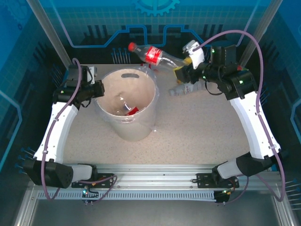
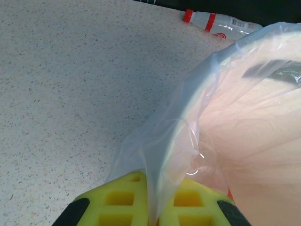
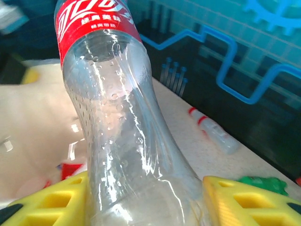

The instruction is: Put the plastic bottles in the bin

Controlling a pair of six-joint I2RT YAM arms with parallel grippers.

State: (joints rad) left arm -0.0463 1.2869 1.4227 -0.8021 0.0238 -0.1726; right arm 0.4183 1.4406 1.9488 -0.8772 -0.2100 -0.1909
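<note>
In the top view, the left gripper (image 1: 97,89) was clenched on the rim of the bin (image 1: 134,127), which stood on the table (image 1: 197,132) directly ahead of its fingertips. The right gripper (image 1: 185,71) grasped the held bottle (image 1: 157,56) by its base. The bottle's red cap pointed away from the fingers, over the far edge of the bin. A crushed bottle (image 1: 185,89) lay on the table just below this gripper. A red-labelled item (image 1: 132,111) lay inside the bin. In the left wrist view, the yellow fingers (image 2: 117,202) were closed on the bag liner (image 2: 160,155), which passed between them. The bin wall (image 2: 263,141) rose beside the right-hand finger. A red-capped bottle (image 2: 221,22) lay on the table far beyond the fingertips. In the right wrist view, the held bottle (image 3: 117,117) stood clamped between the yellow fingers (image 3: 249,202), label end furthest from them. The cream bin lay to the left of the grip. A small bottle (image 3: 214,132) lay beyond the right-hand finger, and a green object (image 3: 263,184) sat just behind that finger. We could not identify the green object.
</note>
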